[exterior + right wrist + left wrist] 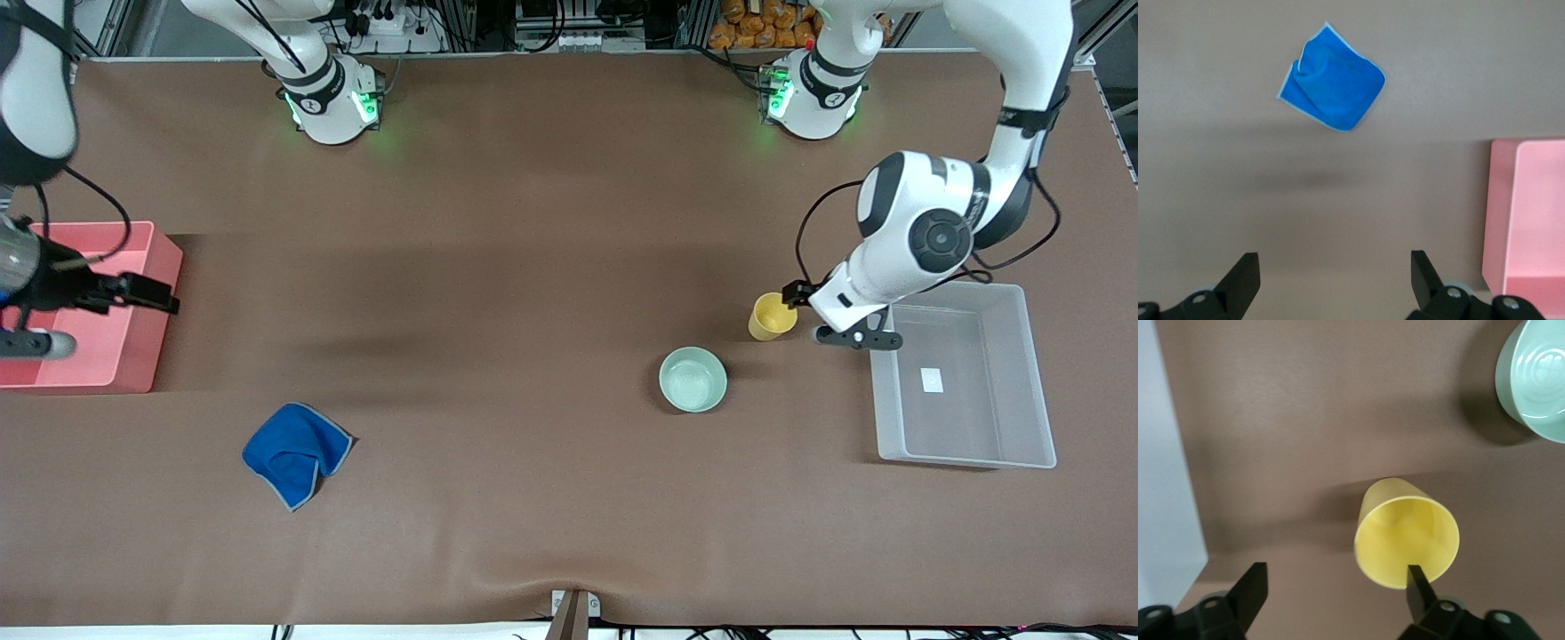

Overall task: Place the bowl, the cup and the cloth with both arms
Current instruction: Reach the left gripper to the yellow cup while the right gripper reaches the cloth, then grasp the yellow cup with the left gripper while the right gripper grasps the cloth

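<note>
Left gripper (1335,590), fingers spread wide and empty, hovers by the small plain yellow tumbler cup (771,316), one finger over its rim and the other wide of it, so the jaws look not yet centred for a grasp; the clear plastic bin (1022,382) sits just beside, likely the drop spot. Glossy mint-green round bowl (693,379) stands near the cup, nearer the front camera, close enough to get bumped. Right gripper (1335,273), also wide and empty, hangs over the pink plastic bin's edge (147,267), with the crumpled royal-blue fabric cloth (296,452) well apart on the brown table (533,267), nothing blocking it.
</note>
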Controlling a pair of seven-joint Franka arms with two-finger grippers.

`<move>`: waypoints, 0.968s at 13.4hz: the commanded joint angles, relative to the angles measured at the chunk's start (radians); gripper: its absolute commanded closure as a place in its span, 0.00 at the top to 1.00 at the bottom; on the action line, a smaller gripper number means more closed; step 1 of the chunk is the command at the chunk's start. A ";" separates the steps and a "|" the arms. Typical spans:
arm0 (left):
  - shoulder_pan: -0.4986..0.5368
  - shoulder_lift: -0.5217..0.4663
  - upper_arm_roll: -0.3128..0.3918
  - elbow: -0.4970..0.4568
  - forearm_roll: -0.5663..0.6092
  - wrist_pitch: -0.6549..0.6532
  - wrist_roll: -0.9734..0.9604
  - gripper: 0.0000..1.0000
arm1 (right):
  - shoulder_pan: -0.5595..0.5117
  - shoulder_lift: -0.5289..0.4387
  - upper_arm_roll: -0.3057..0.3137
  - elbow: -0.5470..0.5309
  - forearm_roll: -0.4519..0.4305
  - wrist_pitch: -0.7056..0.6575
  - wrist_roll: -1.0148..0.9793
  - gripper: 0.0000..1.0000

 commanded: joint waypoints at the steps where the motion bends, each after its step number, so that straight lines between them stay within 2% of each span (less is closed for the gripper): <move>1: -0.010 0.043 -0.008 0.008 -0.020 0.026 -0.012 0.52 | -0.022 0.113 -0.004 0.037 0.022 0.053 -0.062 1.00; 3: -0.020 0.065 -0.009 0.008 -0.020 0.026 -0.012 0.36 | -0.016 0.188 -0.004 0.037 0.024 0.125 -0.100 1.00; 5: -0.023 0.082 -0.009 0.016 -0.020 0.026 -0.012 0.07 | -0.013 0.265 -0.004 0.039 0.024 0.211 -0.100 1.00; 6: -0.026 0.088 -0.009 0.019 -0.020 0.026 -0.014 0.01 | -0.006 0.301 -0.002 0.039 0.024 0.260 -0.099 1.00; 10: -0.020 0.070 -0.009 0.025 -0.007 0.024 0.003 0.00 | 0.051 0.385 -0.004 0.040 0.017 0.382 -0.091 1.00; 13: 0.015 -0.062 -0.008 0.047 -0.007 -0.040 0.014 0.00 | 0.065 0.421 -0.004 0.040 0.016 0.503 -0.170 1.00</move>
